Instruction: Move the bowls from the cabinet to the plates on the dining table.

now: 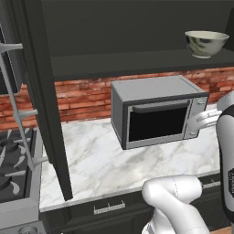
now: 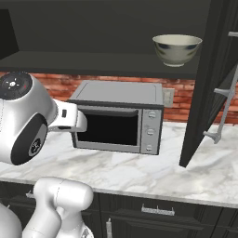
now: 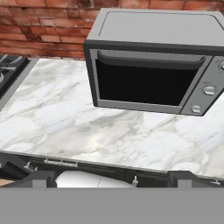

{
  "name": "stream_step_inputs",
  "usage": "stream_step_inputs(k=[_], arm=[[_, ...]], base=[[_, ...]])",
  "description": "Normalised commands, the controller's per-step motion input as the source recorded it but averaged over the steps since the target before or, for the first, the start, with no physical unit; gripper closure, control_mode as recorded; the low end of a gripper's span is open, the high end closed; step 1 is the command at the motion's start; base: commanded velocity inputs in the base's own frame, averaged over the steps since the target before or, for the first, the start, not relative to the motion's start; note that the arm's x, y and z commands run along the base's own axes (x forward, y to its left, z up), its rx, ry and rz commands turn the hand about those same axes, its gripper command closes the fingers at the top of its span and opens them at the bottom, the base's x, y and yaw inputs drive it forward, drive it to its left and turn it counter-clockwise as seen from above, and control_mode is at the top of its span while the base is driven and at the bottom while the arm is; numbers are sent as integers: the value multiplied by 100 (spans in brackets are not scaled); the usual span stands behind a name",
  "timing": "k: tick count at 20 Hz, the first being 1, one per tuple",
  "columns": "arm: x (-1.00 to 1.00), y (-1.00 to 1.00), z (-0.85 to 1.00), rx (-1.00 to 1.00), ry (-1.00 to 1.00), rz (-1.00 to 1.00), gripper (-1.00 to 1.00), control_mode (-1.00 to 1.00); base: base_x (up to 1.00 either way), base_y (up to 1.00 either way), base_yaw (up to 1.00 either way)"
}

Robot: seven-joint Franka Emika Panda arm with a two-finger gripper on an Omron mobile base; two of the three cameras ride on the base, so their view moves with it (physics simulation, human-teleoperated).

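Bowl-fetching is not yet begun: the gripper (image 3: 112, 177) is seen with its fingers spread wide and nothing held between them, aimed at the grey microwave (image 3: 153, 61) on the marble counter (image 3: 87, 127). One grey-green mottled bowl (image 1: 206, 43) with a cream rim is set upright on the shelf of the open dark cabinet (image 1: 137, 59), above the microwave and well apart from the gripper.
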Motion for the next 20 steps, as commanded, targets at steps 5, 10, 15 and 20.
stream_step_inputs(k=[5,10,15,20], arm=[[0,0,0,0,0,0,-100,100],[0,0,0,0,0,0,-100,100],[0,0,0,0,0,0,-100,100],[0,0,0,0,0,0,-100,100]], base=[[0,0,0],[0,0,0],[0,0,0],[0,0,0]])
